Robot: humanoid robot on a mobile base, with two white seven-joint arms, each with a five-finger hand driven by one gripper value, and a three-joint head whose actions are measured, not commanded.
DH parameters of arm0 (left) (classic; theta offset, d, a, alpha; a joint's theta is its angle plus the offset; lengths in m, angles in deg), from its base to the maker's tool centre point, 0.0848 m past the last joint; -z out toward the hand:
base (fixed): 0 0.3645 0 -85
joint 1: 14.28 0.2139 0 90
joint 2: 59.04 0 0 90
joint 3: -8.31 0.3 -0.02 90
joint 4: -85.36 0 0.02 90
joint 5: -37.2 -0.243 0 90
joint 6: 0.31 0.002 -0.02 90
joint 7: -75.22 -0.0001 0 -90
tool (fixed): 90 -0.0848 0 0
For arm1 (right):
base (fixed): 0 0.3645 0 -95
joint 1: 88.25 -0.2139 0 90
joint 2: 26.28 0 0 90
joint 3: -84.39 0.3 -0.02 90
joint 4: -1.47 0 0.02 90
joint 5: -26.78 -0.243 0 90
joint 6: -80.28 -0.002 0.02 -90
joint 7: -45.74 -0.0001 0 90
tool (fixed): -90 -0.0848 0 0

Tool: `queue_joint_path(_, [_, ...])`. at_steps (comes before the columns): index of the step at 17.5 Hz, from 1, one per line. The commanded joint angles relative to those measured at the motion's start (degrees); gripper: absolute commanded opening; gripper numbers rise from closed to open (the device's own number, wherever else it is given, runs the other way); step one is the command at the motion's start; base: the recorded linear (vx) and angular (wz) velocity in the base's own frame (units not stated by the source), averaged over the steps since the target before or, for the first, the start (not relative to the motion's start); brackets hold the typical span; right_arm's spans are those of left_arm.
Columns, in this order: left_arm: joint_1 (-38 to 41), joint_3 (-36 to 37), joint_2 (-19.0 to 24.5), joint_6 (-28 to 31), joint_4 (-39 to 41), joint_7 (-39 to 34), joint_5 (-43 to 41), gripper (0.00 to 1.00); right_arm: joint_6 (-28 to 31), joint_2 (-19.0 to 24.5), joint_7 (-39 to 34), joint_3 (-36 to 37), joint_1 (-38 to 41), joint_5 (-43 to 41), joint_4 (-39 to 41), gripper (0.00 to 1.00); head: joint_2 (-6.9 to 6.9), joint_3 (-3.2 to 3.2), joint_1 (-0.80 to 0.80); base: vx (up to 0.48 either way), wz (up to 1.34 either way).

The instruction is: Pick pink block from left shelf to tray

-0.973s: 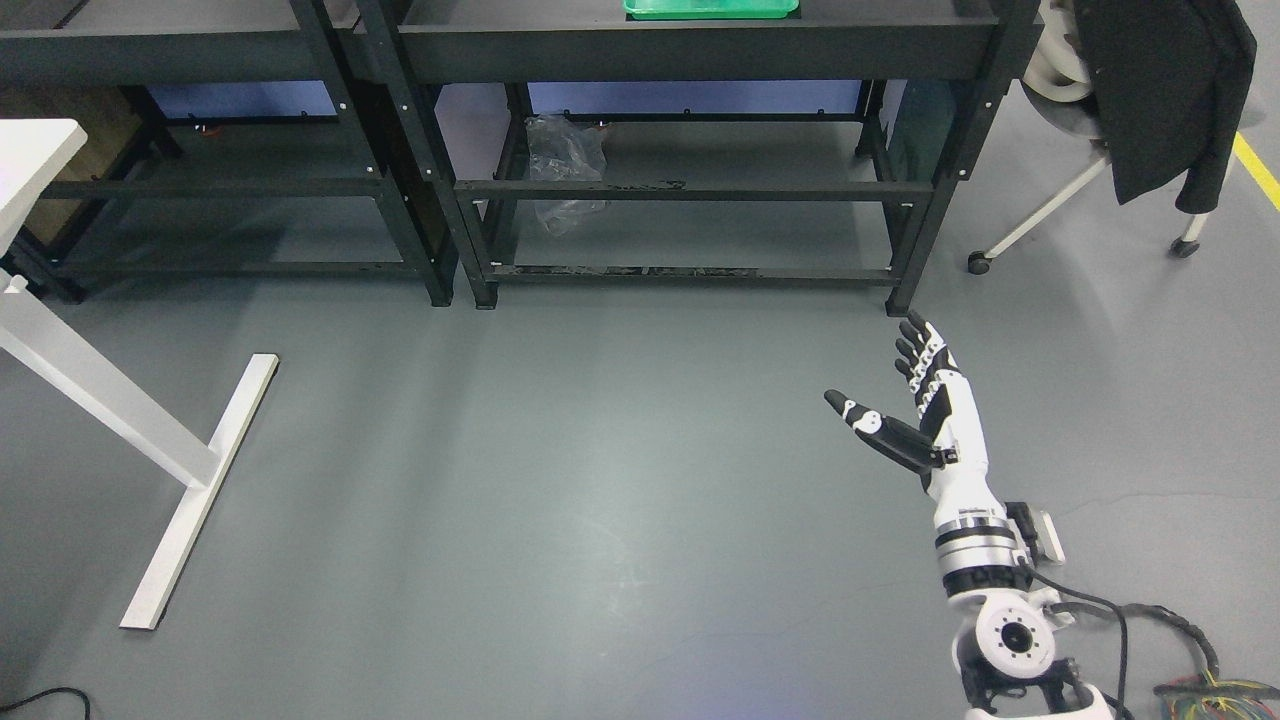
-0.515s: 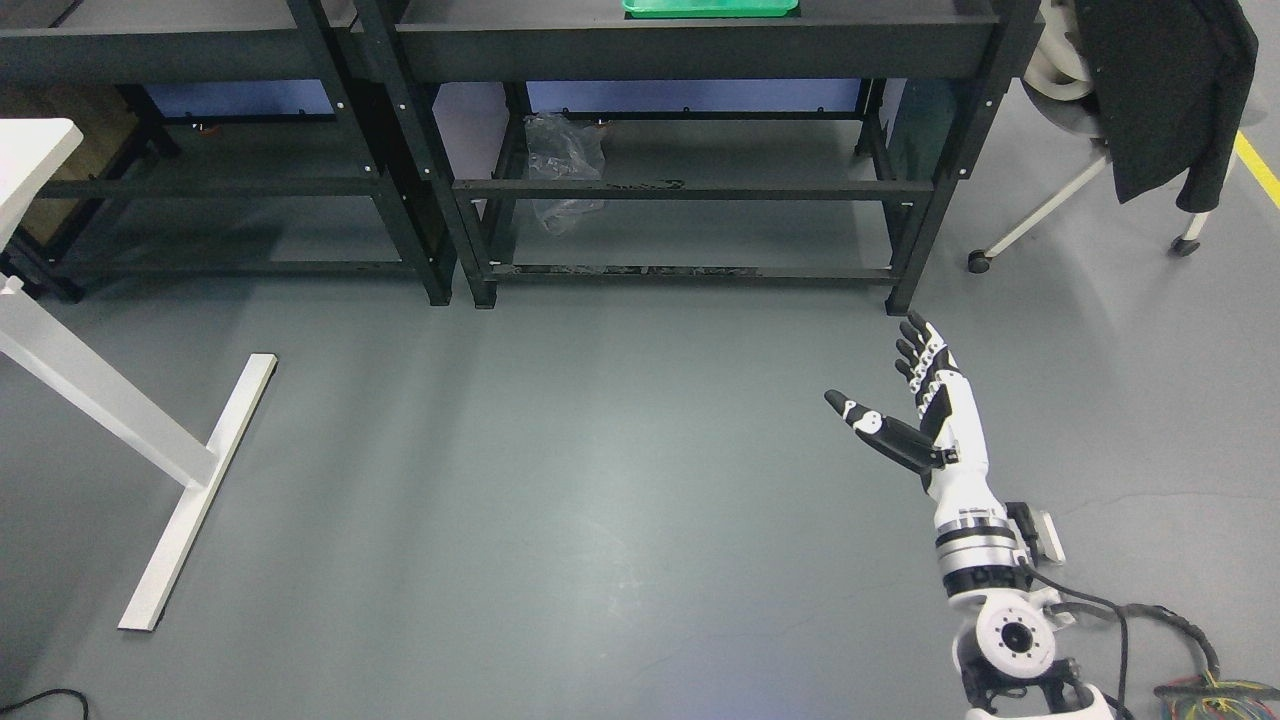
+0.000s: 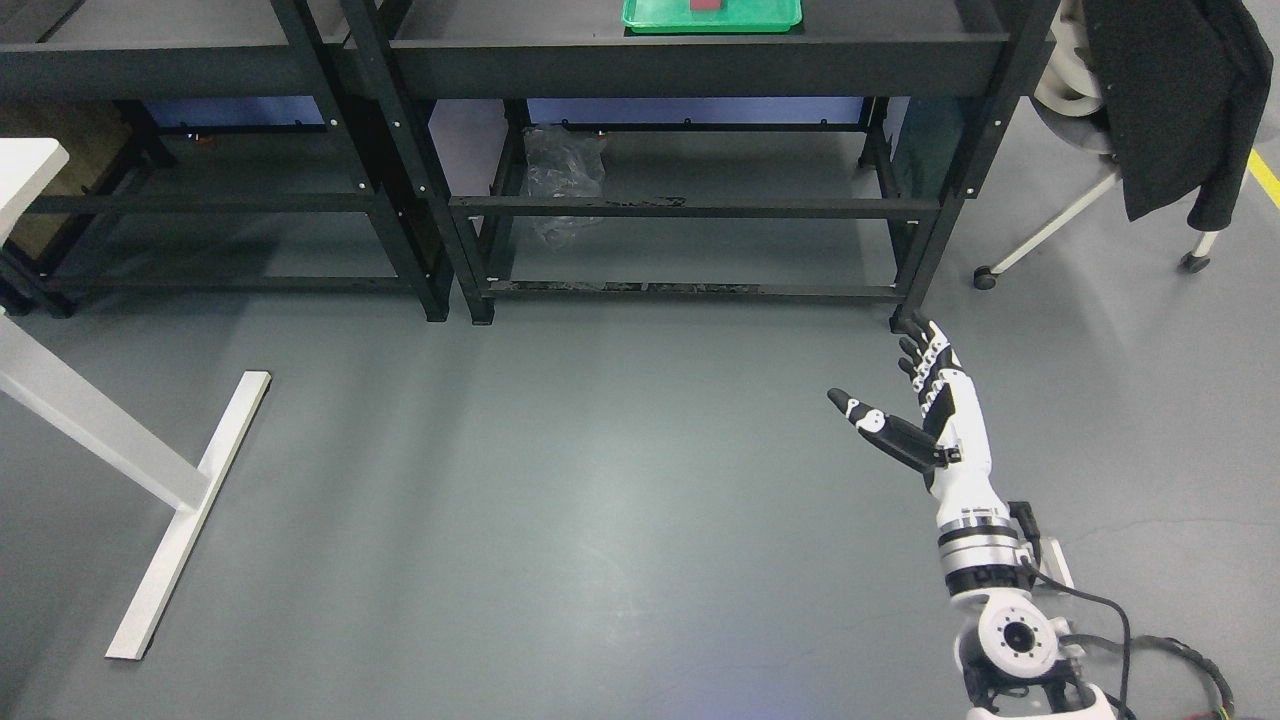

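A green tray [image 3: 711, 16] lies on the top of the right black shelf [image 3: 690, 50] at the upper edge of the head view. A small dark red block [image 3: 707, 5] lies in it, cut off by the picture's edge. My right hand [image 3: 885, 385] is held out low over the floor in front of the right shelf's right leg, with fingers spread, thumb out to the left, and holding nothing. The left black shelf [image 3: 190, 70] shows at the upper left; no pink block shows on it. My left arm is out of view.
A crumpled clear plastic bag [image 3: 562, 170] lies on the right shelf's lower level. A white table leg [image 3: 170, 500] stands at the left. A chair with a black jacket [image 3: 1165, 90] stands at the upper right. Cables [image 3: 1150, 650] trail by my right arm.
The whole picture has shifted down a little, so the camera has tilted or moved. More of the tray and the block in it shows now. My right hand keeps its pose.
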Motion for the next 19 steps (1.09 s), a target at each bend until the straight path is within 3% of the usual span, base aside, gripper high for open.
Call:
queue_joint_path(1, [1.14, 0.00, 1.00, -0.01, 1.00, 0.00, 0.00, 1.00, 0.01, -1.00, 0.18, 0.14, -0.02, -1.05, 0.00, 1.00, 0.00, 0.00, 0.00, 0.136, 0.00])
queue_joint_path(4, [1.14, 0.00, 1.00, -0.01, 1.00, 0.00, 0.00, 1.00, 0.19, -1.00, 0.35, 0.05, -0.11, -0.27, 0.00, 1.00, 0.00, 0.00, 0.00, 0.160, 0.00])
queue_joint_path(6, [1.14, 0.00, 1.00, -0.01, 1.00, 0.00, 0.00, 1.00, -0.16, -1.00, 0.79, 0.23, -0.64, 5.85, 0.00, 0.99, 0.00, 0.00, 0.00, 0.171, 0.00])
queue_joint_path(7, [1.14, 0.00, 1.00, -0.01, 1.00, 0.00, 0.00, 1.00, -0.16, -1.00, 1.32, 0.23, -0.99, 10.93, 0.00, 0.99, 0.00, 0.00, 0.00, 0.169, -0.02])
queue_joint_path(10, [1.14, 0.00, 1.00, -0.01, 1.00, 0.00, 0.00, 1.00, 0.27, -1.00, 7.28, -0.21, -2.83, 40.08, 0.00, 0.99, 0.00, 0.00, 0.00, 0.155, -0.07])
queue_joint_path(12, [1.14, 0.00, 1.00, -0.01, 1.00, 0.00, 0.00, 1.00, 1.59, -2.53, 9.40, -0.65, -4.06, 53.12, 0.00, 0.99, 0.00, 0.00, 0.00, 0.140, -0.12])
queue_joint_path(14, [1.14, 0.00, 1.00, -0.01, 1.00, 0.00, 0.00, 1.00, 1.69, -4.04, 11.24, -0.56, -4.24, 53.36, 0.00, 0.99, 0.00, 0.00, 0.00, 0.115, -0.11])
queue_joint_path(17, [1.14, 0.00, 1.00, -0.01, 1.00, 0.00, 0.00, 1.00, -4.72, -3.26, 16.09, -0.56, -4.15, 49.05, 0.09, 0.99, 0.00, 0.00, 0.00, 0.098, 0.05])
queue_joint_path(19, [1.14, 0.00, 1.00, -0.01, 1.00, 0.00, 0.00, 1.00, -3.86, -2.81, 16.00, -1.35, -4.51, 49.48, 0.09, 0.99, 0.00, 0.00, 0.00, 0.082, 0.24])
